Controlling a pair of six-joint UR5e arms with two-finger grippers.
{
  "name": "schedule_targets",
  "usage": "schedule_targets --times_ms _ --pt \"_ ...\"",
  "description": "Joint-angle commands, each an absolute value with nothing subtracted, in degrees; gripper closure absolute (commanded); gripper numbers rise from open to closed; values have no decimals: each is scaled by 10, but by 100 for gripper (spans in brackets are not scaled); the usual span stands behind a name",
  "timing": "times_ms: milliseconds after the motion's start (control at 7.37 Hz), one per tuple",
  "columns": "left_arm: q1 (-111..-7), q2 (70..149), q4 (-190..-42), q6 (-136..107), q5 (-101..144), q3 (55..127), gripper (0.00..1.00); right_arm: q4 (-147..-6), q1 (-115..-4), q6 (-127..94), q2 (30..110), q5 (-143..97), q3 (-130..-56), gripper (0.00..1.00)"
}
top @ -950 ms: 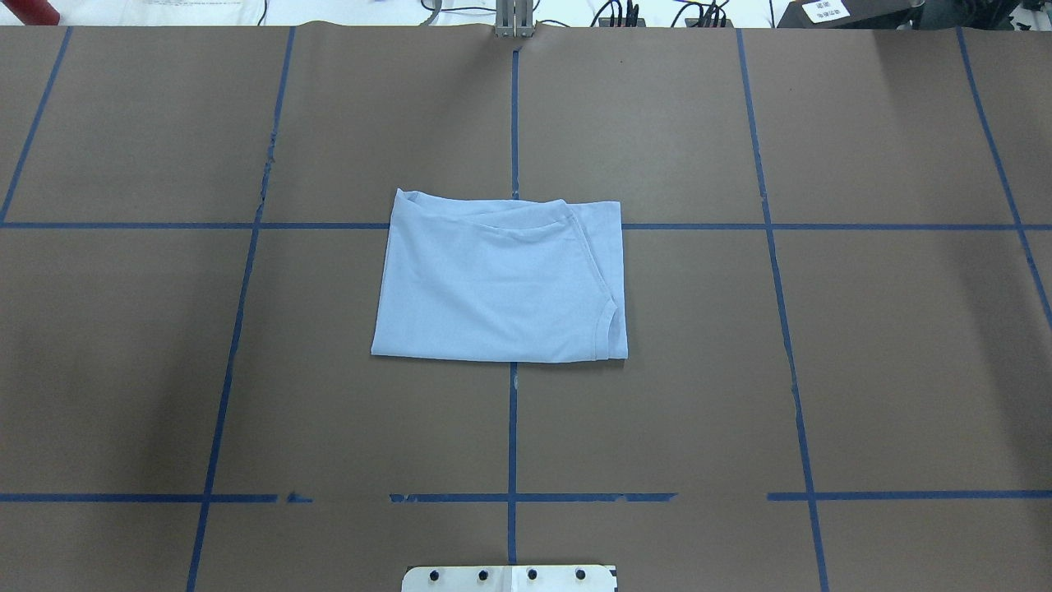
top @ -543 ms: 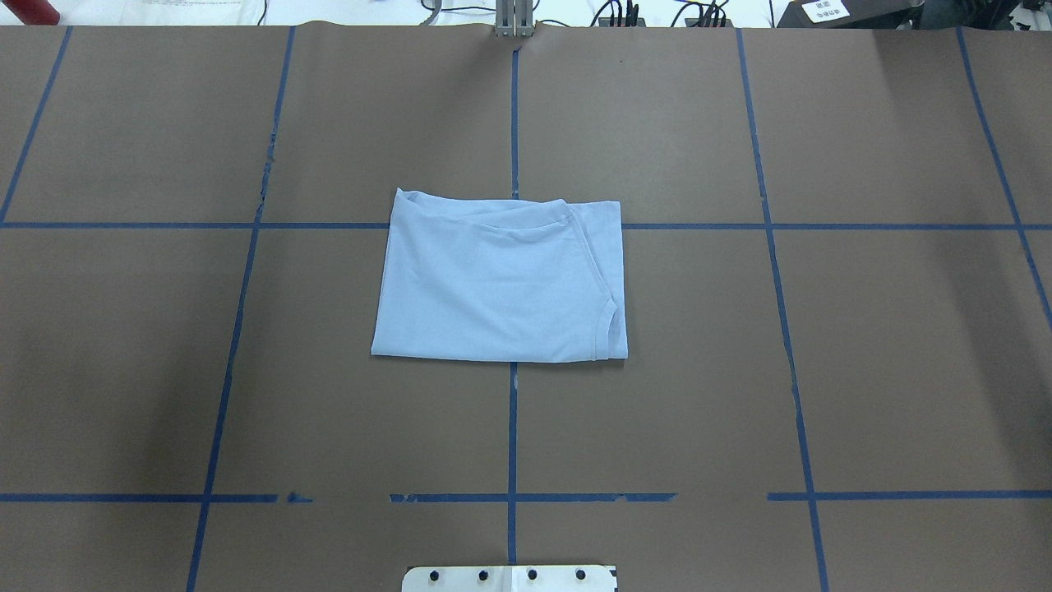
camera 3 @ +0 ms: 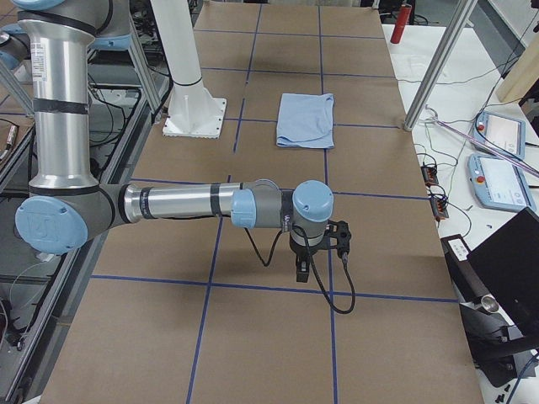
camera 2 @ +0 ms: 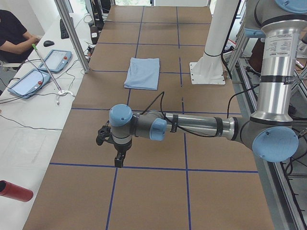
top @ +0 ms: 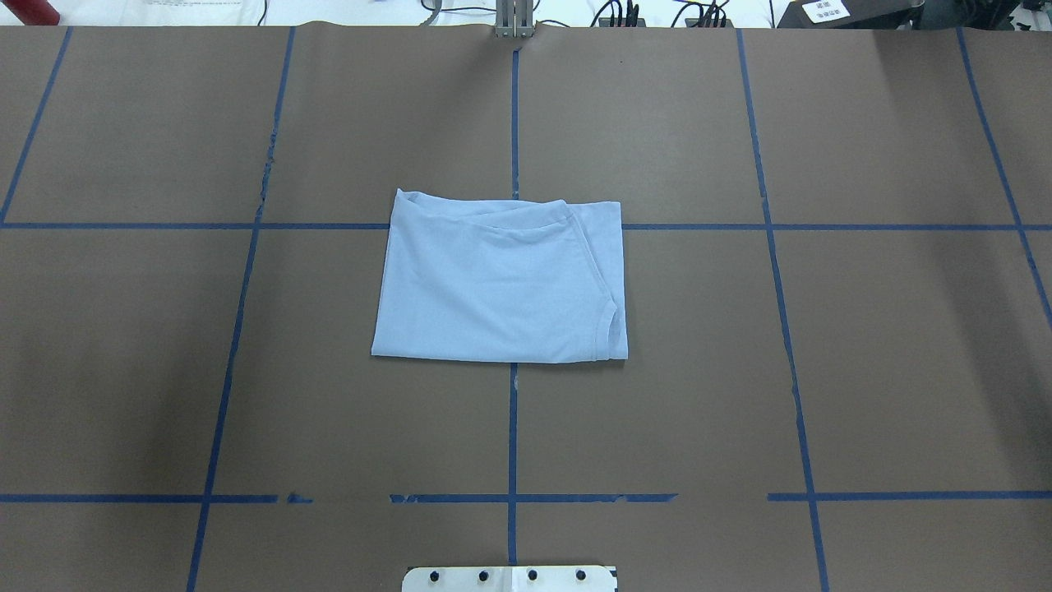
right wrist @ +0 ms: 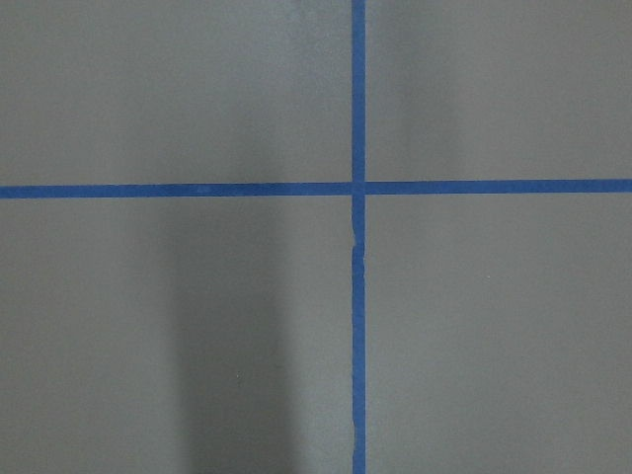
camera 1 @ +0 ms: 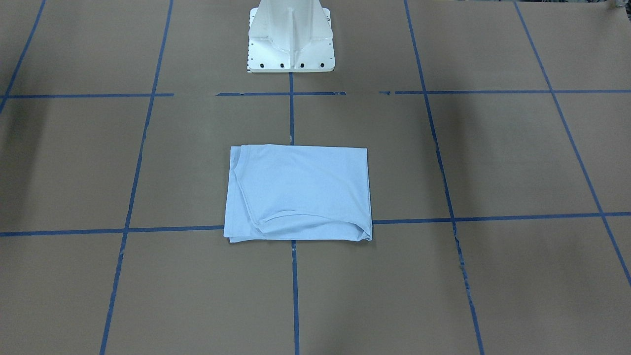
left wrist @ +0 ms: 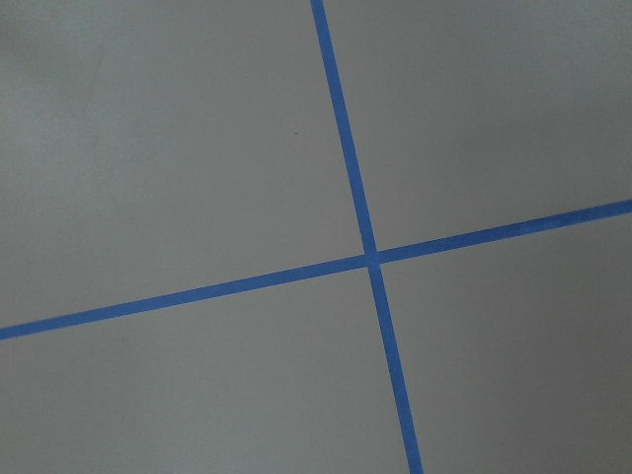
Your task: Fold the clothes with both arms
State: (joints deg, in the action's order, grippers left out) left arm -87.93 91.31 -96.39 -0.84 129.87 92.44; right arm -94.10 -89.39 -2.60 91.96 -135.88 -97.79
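The pale light-blue T-shirt point(top: 493, 284) lies folded into a flat rectangle at the middle of the brown table, also seen in the front-facing view point(camera 1: 298, 192) and far off in both side views point(camera 2: 143, 73) point(camera 3: 305, 119). No arm is near it. My left gripper point(camera 2: 118, 160) points down over the table's left end, and I cannot tell if it is open or shut. My right gripper point(camera 3: 301, 271) points down over the right end, state likewise unclear. Both wrist views show only brown table and a blue tape cross.
The white pedestal base point(camera 1: 291, 39) stands at the robot's edge of the table. Blue tape lines point(top: 514, 427) grid the surface. A person point(camera 2: 12, 36) sits beside tablets point(camera 2: 55, 60) on a side bench. A red cylinder point(camera 2: 17, 190) and metal posts point(camera 3: 438, 63) stand beyond the table's far edge.
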Motion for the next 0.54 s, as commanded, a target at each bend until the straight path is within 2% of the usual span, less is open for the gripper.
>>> schedule_targets --times_ms 0,407 --pt "-879 914 -966 -66 1299 925 0 -940 -893 -26 918 -1359 -978 0" --pt "-879 915 -966 -66 1299 925 0 -940 -893 -26 916 -1359 -976 0"
